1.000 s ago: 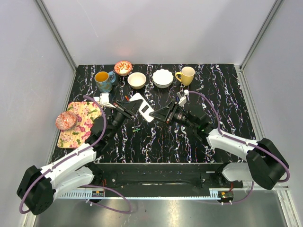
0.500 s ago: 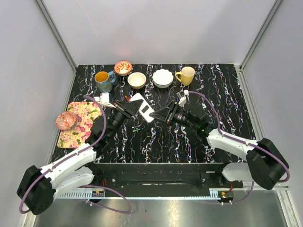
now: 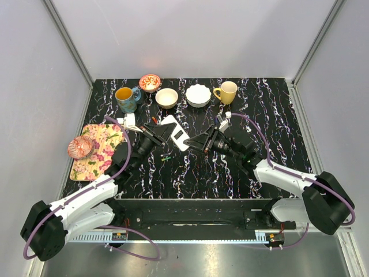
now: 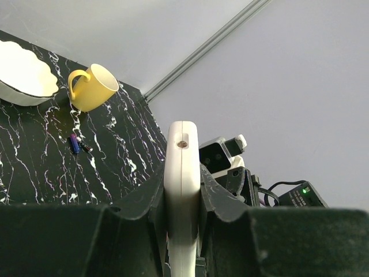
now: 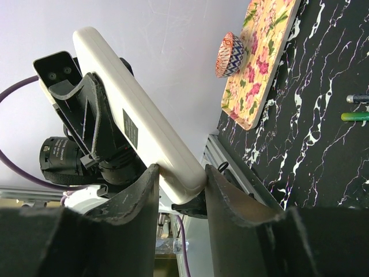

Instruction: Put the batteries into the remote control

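Both arms hold the remote control (image 3: 174, 132) off the black marbled worktop (image 3: 271, 115) near its middle, white back up. The left hand (image 4: 182, 186) is clamped across its broad faces, and the right hand (image 5: 181, 176) is closed on its rounded end. Two slim batteries (image 3: 166, 157) lie just nearer.

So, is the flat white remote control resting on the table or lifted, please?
Lifted: the remote control hangs between the left gripper and right gripper, each clamping one end.
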